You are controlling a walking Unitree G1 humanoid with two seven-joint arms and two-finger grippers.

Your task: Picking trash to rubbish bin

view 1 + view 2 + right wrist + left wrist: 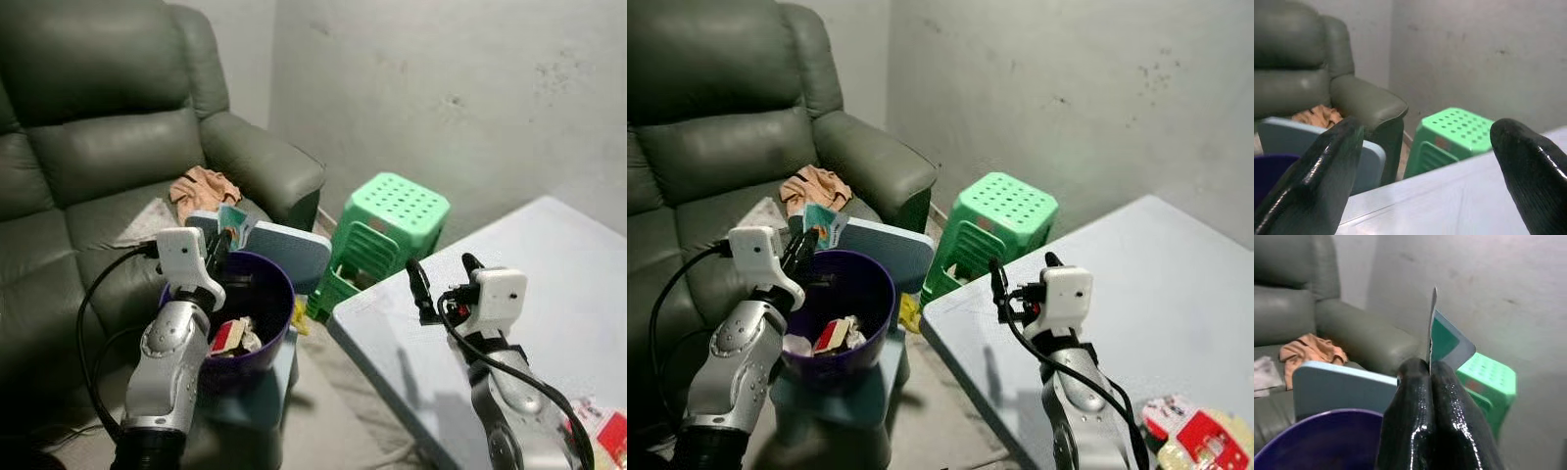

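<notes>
A thin flat teal-and-white wrapper (1445, 340) sits pinched upright between the clenched fingers of the left gripper (220, 245), poised right over the rim of the round purple plastic bin (279, 294), ready, I'd say, for the drop onto the scraps already inside. The right gripper (443, 277) hangs spread and empty over the pale grey tabletop (549, 274). Around them: grey-green leather armchair (98, 147), green perforated plastic stools (392, 211), scuffed grey wall (460, 88).

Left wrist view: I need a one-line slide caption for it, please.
Left gripper pinches a flat teal packet above the purple bin, green stool beyond.
</notes>
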